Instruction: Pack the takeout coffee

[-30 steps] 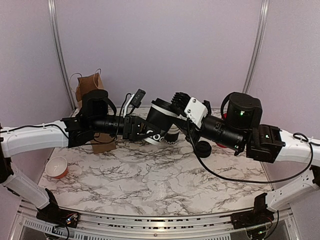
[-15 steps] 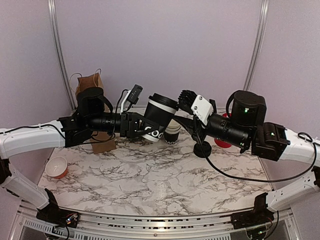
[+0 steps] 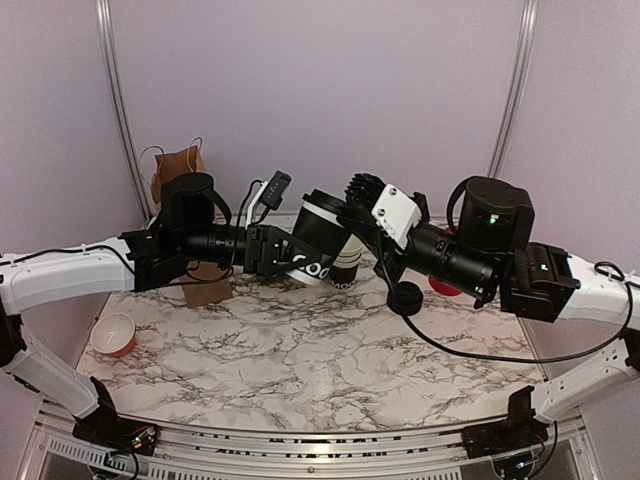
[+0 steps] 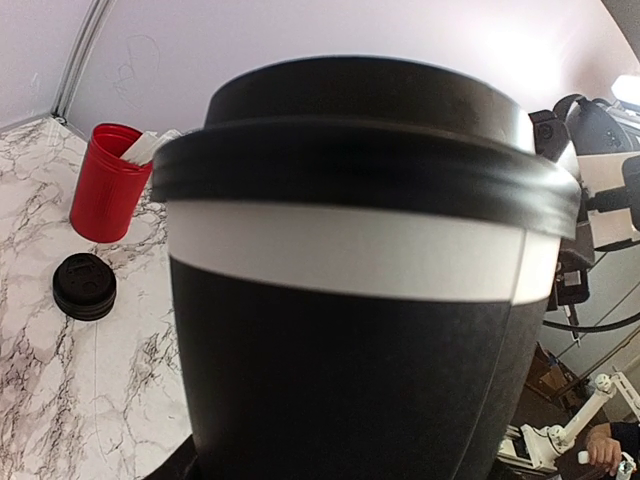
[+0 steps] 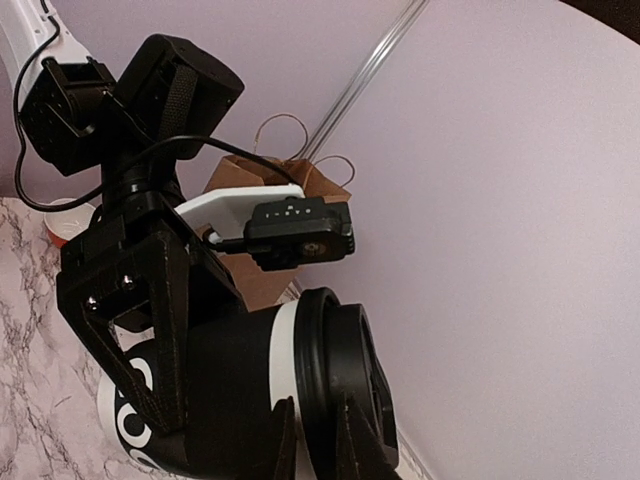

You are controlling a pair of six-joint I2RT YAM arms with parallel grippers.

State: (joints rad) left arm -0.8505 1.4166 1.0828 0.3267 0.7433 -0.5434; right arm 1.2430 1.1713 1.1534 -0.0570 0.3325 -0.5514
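The takeout coffee (image 3: 316,248), a black paper cup with white lettering and a white band under its black lid (image 3: 326,204), hangs tilted above the back of the table. My left gripper (image 3: 284,256) is shut on the cup's body. The cup (image 4: 350,350) and its lid (image 4: 370,120) fill the left wrist view and hide the fingers there. My right gripper (image 3: 352,206) comes in from the right. In the right wrist view its two fingertips (image 5: 287,440) pinch the rim of the lid (image 5: 345,350) from either side.
A loose black lid (image 3: 405,298) lies on the marble table (image 3: 300,360), near a red cup with white packets (image 4: 108,180). A stack of lidless cups (image 3: 346,270) stands behind the held cup. A brown paper bag (image 3: 183,172) is at back left, a small orange cup (image 3: 114,335) at left.
Half a second ago the right gripper was open wider; it has closed on the lid's rim. The cup has tilted slightly further right.
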